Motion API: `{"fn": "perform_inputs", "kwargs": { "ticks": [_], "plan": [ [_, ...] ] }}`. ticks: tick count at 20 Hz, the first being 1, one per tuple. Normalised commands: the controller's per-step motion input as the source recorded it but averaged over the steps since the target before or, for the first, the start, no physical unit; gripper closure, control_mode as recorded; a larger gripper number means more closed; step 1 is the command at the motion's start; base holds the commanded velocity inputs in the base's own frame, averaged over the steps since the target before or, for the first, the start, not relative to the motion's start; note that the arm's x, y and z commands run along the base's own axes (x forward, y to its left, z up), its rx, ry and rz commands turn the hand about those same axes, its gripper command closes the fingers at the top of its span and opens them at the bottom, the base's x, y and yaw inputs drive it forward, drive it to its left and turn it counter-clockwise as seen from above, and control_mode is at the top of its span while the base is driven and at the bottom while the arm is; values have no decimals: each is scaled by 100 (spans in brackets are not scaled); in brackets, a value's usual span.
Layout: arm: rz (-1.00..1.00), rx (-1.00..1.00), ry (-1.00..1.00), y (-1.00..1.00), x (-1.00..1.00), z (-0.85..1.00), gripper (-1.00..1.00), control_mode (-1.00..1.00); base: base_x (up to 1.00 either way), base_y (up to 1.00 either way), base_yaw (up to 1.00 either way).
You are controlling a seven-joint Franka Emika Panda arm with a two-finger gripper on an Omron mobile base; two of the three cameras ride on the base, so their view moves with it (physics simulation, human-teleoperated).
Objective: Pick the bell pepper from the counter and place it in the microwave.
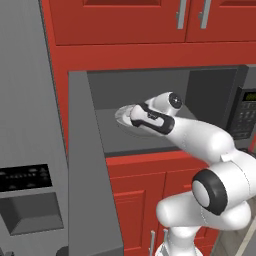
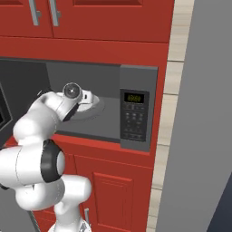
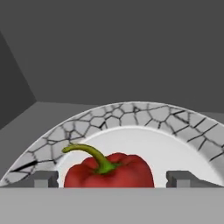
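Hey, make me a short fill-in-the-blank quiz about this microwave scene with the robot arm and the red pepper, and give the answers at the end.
1. The bell pepper sits between the two fingers over a white ____.
2. The pepper's curved stem is ____ in colour.
3. The microwave door stands ____.
4. The cabinets under the microwave are ____.

Missing words: plate; green; open; red

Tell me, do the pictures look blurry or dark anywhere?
Hand view: sharp, with the bell pepper shiny red on the crackle-rimmed plate and the microwave's inside dim grey behind. Left base view: soft, even light, slightly fuzzy edges. Right base view: the keypad digits are too blurred to read.
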Motion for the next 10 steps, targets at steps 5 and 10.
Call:
{"fn": "perform_inputs", "kwargs": {
  "ticks": [5, 10],
  "plan": [
    [0, -7, -4, 0, -32, 36, -100, -100, 0, 0, 0],
    [0, -2, -6, -1, -88, 22, -100, -100, 0, 0, 0]
  ]
}}
